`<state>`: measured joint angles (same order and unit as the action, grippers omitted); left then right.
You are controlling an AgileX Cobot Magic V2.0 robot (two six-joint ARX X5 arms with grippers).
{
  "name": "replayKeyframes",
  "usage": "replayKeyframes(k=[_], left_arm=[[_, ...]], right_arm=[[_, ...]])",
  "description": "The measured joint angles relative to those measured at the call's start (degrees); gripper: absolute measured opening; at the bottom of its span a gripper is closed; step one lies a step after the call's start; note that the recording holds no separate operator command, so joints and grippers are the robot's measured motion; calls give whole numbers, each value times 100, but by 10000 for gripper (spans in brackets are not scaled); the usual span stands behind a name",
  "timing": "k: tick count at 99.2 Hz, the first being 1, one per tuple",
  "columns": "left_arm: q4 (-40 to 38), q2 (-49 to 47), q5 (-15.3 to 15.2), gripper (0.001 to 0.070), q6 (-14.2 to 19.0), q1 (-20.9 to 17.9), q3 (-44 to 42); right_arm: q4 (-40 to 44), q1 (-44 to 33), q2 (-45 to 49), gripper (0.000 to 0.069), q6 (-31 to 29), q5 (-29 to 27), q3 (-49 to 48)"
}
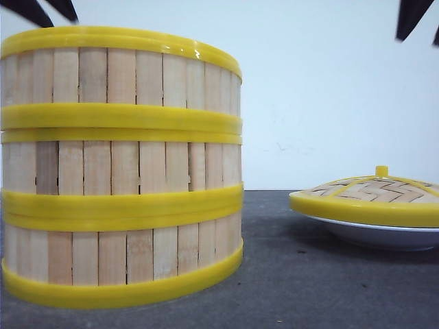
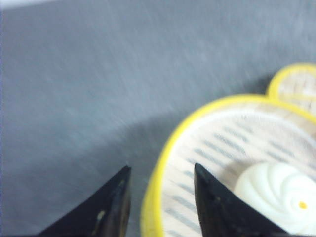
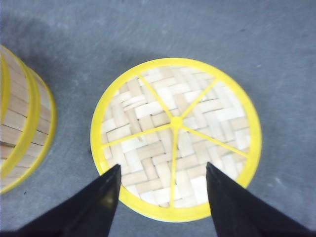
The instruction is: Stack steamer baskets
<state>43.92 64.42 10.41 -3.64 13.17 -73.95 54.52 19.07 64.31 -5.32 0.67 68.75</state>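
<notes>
Three round steamer baskets of pale vertical wooden slats with thick yellow plastic rims are stacked on the grey matte table. A white swirled bun is seen, blurred, in the top basket. The left gripper is held spread above its rim. The right gripper is held spread over the domed woven lid, set on a white shallow plate.

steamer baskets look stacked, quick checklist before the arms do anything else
1. Three steamer baskets in one stack: ok.
2. Rims aligned, stack upright: ok.
3. Left gripper open, holding nothing: ok.
4. Right gripper open, above the lid: ok.
5. Lid resting on the white plate, apart from the stack: ok.
6. White bun in the top basket intact: cannot tell, blurred.
</notes>
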Motion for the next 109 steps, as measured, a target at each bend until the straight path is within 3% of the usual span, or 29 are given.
replayKeyframes(k=[9, 16, 37, 64, 109], left_arm=[[90, -326, -446, 229, 2, -92, 0], [177, -492, -623, 229, 0, -192, 0], [479, -684, -643, 229, 0, -468, 0], [645, -640, -645, 229, 0, -503, 0], [647, -640, -645, 229, 2, -503, 0]], right_arm=[[-103, -24, 339, 332, 2, 72, 0], [-188, -96, 586, 332, 4, 98, 0], [-393, -396, 1373, 332, 61, 186, 0], [-776, -479, 2164, 331, 111, 426, -2], [-1084, -479, 2498, 277, 129, 428, -2]])
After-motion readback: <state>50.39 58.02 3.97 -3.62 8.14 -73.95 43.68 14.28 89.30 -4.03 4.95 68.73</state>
